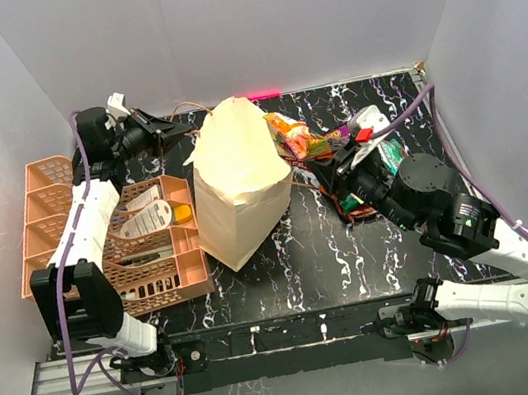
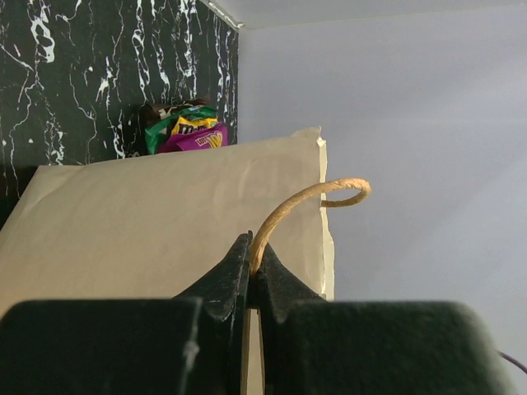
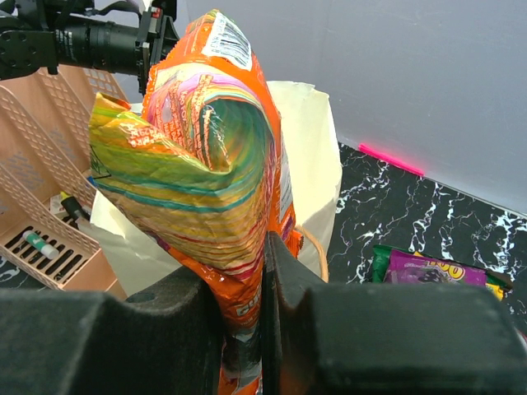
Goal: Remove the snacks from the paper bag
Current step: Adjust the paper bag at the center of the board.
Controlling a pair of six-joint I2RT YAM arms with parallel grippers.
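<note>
While the left hand (image 2: pixel 251 263) is pinched closed on a looped handle (image 2: pixel 305 202) of the paper bag (image 1: pixel 239 186), which stands upright mid-tabletop (image 1: pixel 335 257) beside an orange basket (image 1: pixel 156 251), the right hand (image 3: pixel 263 271) grips an orange snack packet (image 3: pixel 214 148) just right of the bag's top. Other snacks (image 1: pixel 378 153), green and purple, lie farther right.

Orange mesh basket (image 1: pixel 161 276), left of centre, holding white tubes (image 1: pixel 146 220) (labels unreadable); black white-veined tabletop (image 1: pixel 355 253); pink strip (image 1: pixel 262 94) along far wall.
</note>
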